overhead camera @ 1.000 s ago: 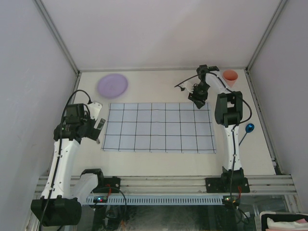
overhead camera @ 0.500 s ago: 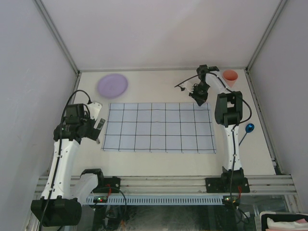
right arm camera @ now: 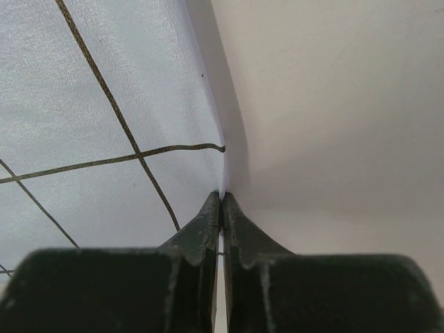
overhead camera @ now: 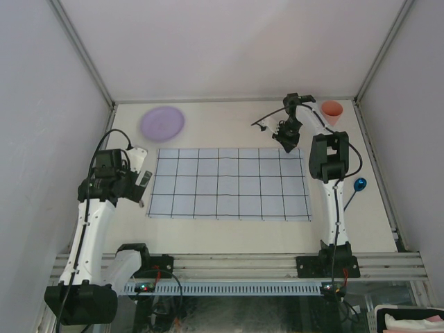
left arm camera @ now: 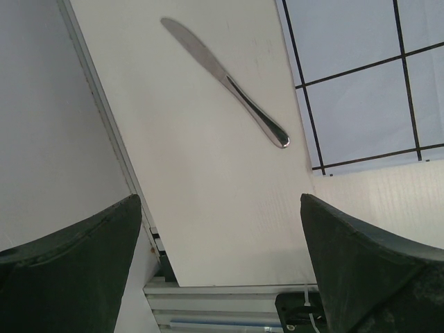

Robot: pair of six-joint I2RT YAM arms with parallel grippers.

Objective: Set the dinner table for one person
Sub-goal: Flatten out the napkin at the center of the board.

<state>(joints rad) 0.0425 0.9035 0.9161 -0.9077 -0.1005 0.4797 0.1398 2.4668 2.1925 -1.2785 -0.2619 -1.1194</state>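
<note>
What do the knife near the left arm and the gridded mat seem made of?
The knife looks like polished metal, probably steel: bright mirror glints along its handle. The gridded mat seems thin matte fabric: its edge lifts in a soft curve where the right pincer pinches it.

From above, the right jaws cover the cloth's (overhead camera: 229, 184) far right corner; a blue thing (overhead camera: 359, 184) beside that arm is too small to name. The left wrist view crops the cloth.

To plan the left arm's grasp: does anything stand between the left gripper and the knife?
Nothing visible does. The open left gripper hangs over bare table, and the knife lies alone there, just beside the cloth edge without touching it.
</note>
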